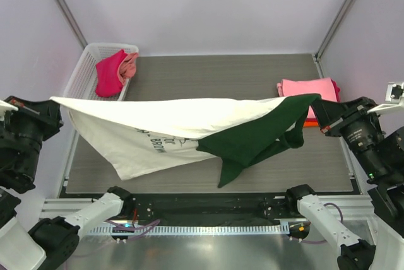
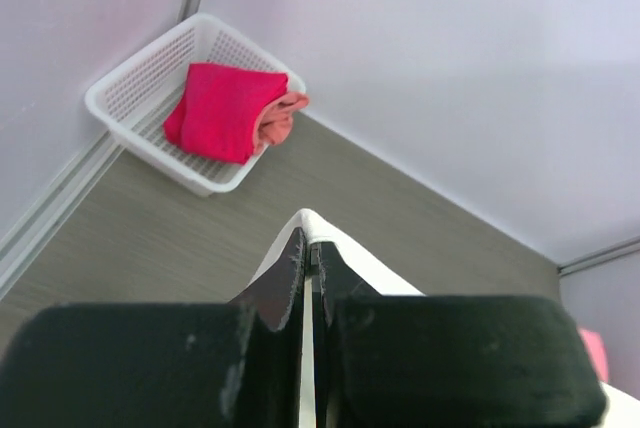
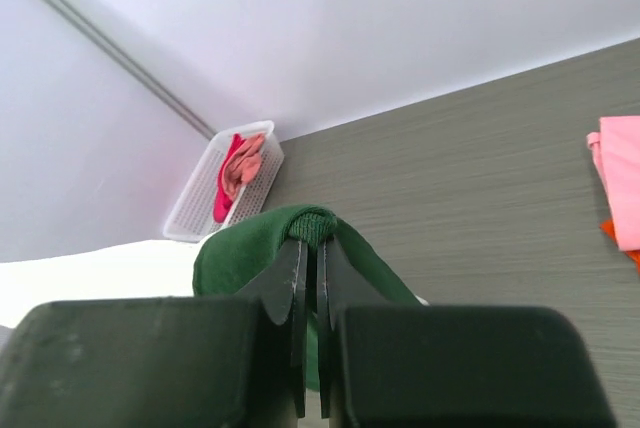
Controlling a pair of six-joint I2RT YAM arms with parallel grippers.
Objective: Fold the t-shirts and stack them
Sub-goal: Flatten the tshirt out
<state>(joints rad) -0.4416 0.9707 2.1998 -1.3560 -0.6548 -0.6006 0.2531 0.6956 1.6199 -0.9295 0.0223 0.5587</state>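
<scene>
A cream t-shirt (image 1: 158, 125) with dark green sleeves (image 1: 252, 137) and dark lettering hangs stretched in the air across the table, held at both ends. My left gripper (image 2: 310, 248) is shut on its cream hem corner (image 2: 330, 233) at the far left (image 1: 57, 101). My right gripper (image 3: 312, 248) is shut on the green sleeve cuff (image 3: 312, 223) at the right (image 1: 319, 107). A folded pink t-shirt (image 1: 309, 88) lies at the back right on an orange one (image 1: 310, 122). Magenta (image 1: 109, 74) and salmon (image 1: 129, 65) tees sit bunched in the basket.
A white mesh basket (image 1: 85, 68) stands at the table's back left corner, also in the left wrist view (image 2: 130, 83). The grey wood-grain table (image 1: 214, 81) is walled by pale panels. Both arm bases sit at the near edge.
</scene>
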